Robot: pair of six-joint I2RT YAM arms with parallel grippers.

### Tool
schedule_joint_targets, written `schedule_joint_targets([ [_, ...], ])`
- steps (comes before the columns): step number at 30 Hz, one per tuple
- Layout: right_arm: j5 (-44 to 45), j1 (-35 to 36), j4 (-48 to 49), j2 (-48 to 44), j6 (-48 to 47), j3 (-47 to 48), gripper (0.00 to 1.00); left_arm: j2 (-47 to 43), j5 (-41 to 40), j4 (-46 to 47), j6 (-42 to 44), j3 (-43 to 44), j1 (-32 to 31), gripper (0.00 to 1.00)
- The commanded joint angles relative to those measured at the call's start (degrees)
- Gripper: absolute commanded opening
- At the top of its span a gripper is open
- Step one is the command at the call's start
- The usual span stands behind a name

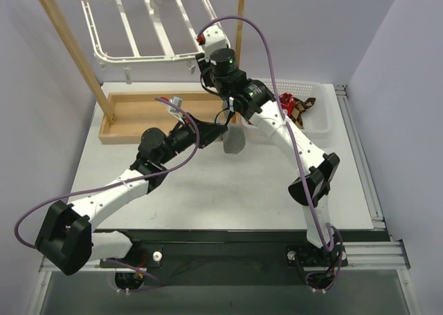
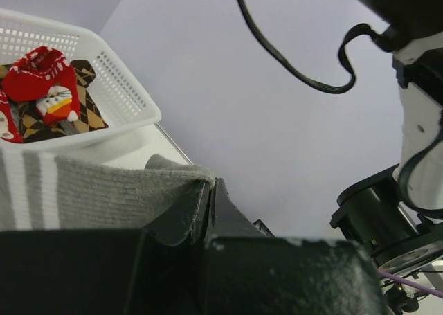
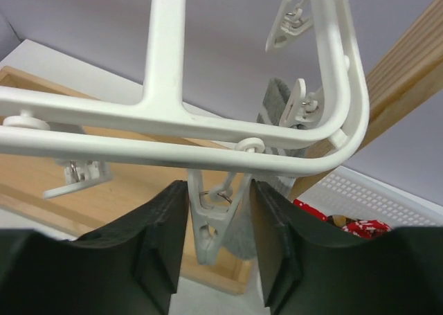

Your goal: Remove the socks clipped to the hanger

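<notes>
**A:** From above we see the hanger (image 1: 129, 33) hooked on the wooden rack (image 1: 74, 52) at the back of the table (image 1: 228, 183). The right gripper (image 1: 199, 60) is raised to the hanger's near right corner.

**B:** We cannot read those jaws from there. Lower down, the left gripper (image 1: 223, 129) reaches in beneath the right arm and has the grey sock (image 1: 235, 143) by one end, above the table.

**A:** We also find the white basket (image 1: 320, 120) at the right, with red socks (image 1: 286, 102) and an argyle sock (image 1: 304, 107) lying in it.

**B:** On the left wrist view our jaws are nearly closed. The grey sock's ribbed edge is pinched between them, and white stripes show further along it. The basket sits beyond, its socks inside.

**A:** On the right wrist view we look up at the hanger's rounded corner. Our jaws stand partway apart with a white clip (image 3: 210, 221) between them, a finger close against each side.

**B:** Whether they squeeze it, we cannot tell. The grey sock hangs just behind that clip and runs up towards the corner. Which clip holds it we cannot make out.
</notes>
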Motion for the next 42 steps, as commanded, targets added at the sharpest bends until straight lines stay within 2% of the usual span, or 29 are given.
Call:
schedule_joint_targets([
  [1, -2.3, -0.2, 1.5, -3.4, 1.2, -0.4, 0.5, -4.1, 0.0, -1.1, 1.1, 0.5, 0.2, 0.0],
  [3, -3.0, -0.2, 0.7, -4.6, 2.0, -1.1, 0.59, -4.8, 0.2, -2.0, 1.3, 0.6, 0.4, 0.0],
  [6, -4.7, -0.4, 0.5, -7.7, 3.9, -5.4, 0.65, -5.5, 0.2, -3.3, 1.1, 0.3, 1.1, 0.0],
  [7, -5.4, -0.5, 0.5, -8.4, 4.2, -7.9, 0.71, -5.8, 0.0, -3.6, 1.0, 0.3, 1.5, 0.0],
  [9, -6.1, -0.5, 0.2, -10.8, 5.4, -9.8, 0.78, -6.0, 0.1, -3.4, 0.1, -0.9, 2.6, 0.0],
  [10, -6.7, -0.5, 0.0, -11.6, 5.8, -11.6, 0.86, -6.2, 0.2, -3.3, -0.2, -1.3, 3.1, 0.0],
  [17, -10.0, 0.5, -0.1, -20.9, 10.7, -22.5, 1.0, -7.0, 2.3, -2.4, -2.5, -3.5, 7.6, 0.0],
  [22, -12.0, 0.6, 0.2, -27.2, 13.2, -31.2, 1.0, -7.1, 3.7, -2.3, -3.3, -3.2, 9.6, 0.0],
  [29, -20.4, -0.1, 3.4, -37.4, 12.9, -45.1, 1.0, -6.5, 5.1, -2.3, -4.2, -1.9, 10.5, 0.0],
  [32, -28.9, -1.2, 6.2, -41.6, 12.9, -52.2, 1.0, -6.3, 5.6, -2.0, -4.8, -1.6, 10.9, 0.0],
  [34, -37.9, -2.0, 7.9, -44.2, 12.2, -56.8, 1.0, -6.2, 6.3, -1.7, -5.4, -1.5, 11.0, 0.0],
  [37, -47.7, -3.5, 11.4, -45.4, 10.0, -59.8, 1.0, -5.1, 8.6, 0.6, -7.3, -1.1, 11.0, 0.0],
  [42, -53.8, -6.7, 12.2, -44.3, 8.2, -60.4, 0.98, -2.9, 14.1, 7.8, -13.2, 0.5, 11.1, 0.0],
])
